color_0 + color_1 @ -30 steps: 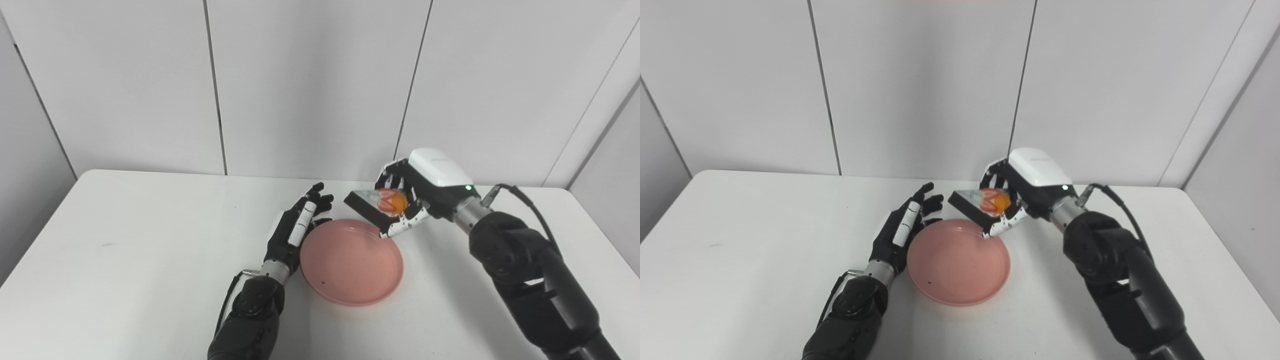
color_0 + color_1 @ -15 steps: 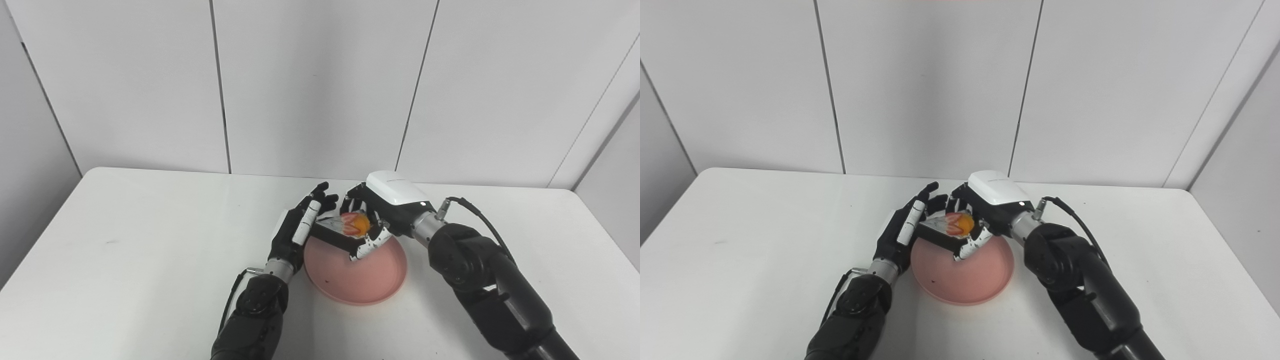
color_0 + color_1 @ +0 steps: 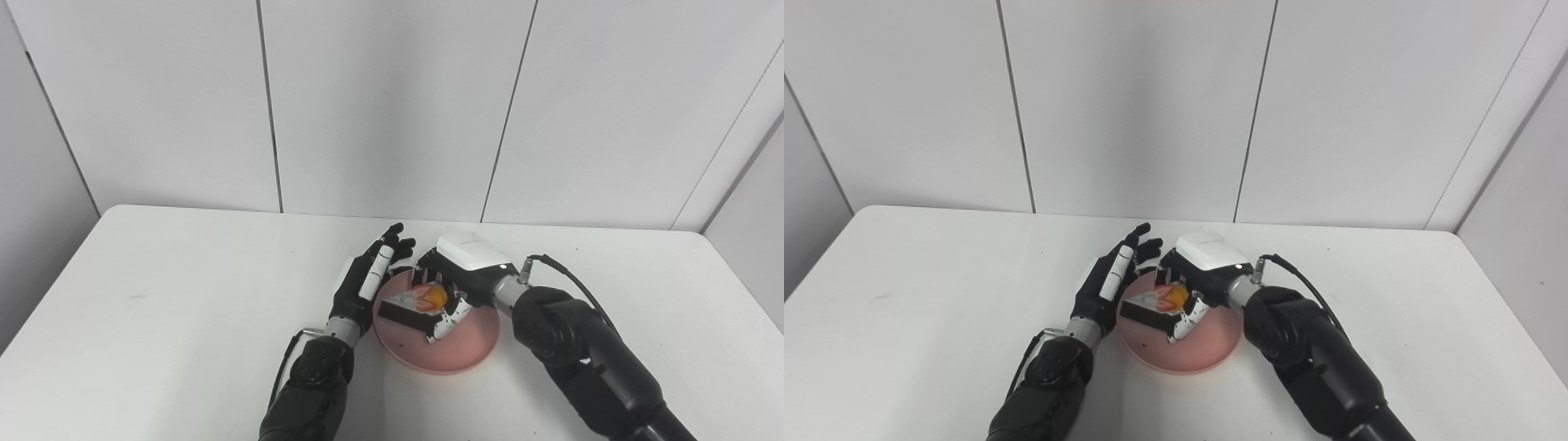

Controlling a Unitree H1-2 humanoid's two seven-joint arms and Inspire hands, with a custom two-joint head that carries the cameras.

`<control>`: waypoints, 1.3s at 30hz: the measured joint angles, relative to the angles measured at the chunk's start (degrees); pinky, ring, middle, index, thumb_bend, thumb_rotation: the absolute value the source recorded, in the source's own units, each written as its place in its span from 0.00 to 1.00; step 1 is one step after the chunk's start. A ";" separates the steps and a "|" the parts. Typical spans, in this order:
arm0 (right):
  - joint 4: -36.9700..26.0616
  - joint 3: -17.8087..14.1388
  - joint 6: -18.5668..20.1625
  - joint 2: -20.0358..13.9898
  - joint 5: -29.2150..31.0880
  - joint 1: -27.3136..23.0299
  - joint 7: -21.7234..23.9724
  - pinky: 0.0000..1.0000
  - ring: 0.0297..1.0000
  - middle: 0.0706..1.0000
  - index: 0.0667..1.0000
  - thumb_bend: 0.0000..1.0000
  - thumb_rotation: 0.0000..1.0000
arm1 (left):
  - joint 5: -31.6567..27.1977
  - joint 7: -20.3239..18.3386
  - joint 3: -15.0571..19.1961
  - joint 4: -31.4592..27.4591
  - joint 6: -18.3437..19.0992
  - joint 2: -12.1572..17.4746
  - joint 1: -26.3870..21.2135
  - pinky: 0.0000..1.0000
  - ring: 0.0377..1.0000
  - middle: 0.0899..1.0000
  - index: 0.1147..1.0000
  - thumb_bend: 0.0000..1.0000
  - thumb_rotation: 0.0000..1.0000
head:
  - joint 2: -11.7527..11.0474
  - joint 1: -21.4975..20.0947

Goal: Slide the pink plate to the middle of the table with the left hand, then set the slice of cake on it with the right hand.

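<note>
The pink plate [image 3: 465, 349] lies near the middle of the white table. A wedge of cake [image 3: 409, 307] with a dark base and red and orange fruit on top sits low over the plate's left part. My right hand [image 3: 456, 285] is shut on the cake from the right, thumb in front and fingers behind. Whether the cake touches the plate I cannot tell. My left hand [image 3: 367, 282] stands open on edge just left of the plate's rim, fingers pointing away from me, holding nothing.
The white table [image 3: 153, 318] runs back to a grey panelled wall [image 3: 392, 104]. A black cable [image 3: 566, 278] loops from my right wrist. A small dark speck lies on the plate's near part.
My right hand has carried the cake leftward and down, from beyond the plate's far right rim to low over the plate. The left hand has stayed beside the plate.
</note>
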 measured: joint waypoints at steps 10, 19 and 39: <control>0.97 0.57 0.00 -0.19 -1.09 0.10 0.61 0.24 0.31 0.44 0.45 0.53 0.00 | 0.00 -0.31 -0.22 -0.01 -0.03 0.02 0.03 0.71 0.83 0.80 0.85 0.75 0.89 | 0.00 -0.18; 0.54 -0.16 0.10 -0.89 -1.05 1.30 0.62 0.25 0.33 0.40 0.48 0.53 0.00 | 0.03 -0.60 -0.42 -0.56 0.00 0.05 0.35 0.70 0.82 0.80 0.85 0.73 0.88 | 0.17 -0.70; -2.03 -0.57 0.13 -2.46 -2.43 3.52 1.76 0.76 0.87 0.87 0.79 1.00 0.25 | 0.00 -1.19 -0.53 -2.22 1.12 0.06 1.17 0.71 0.82 0.80 0.86 0.73 0.88 | 0.35 -1.06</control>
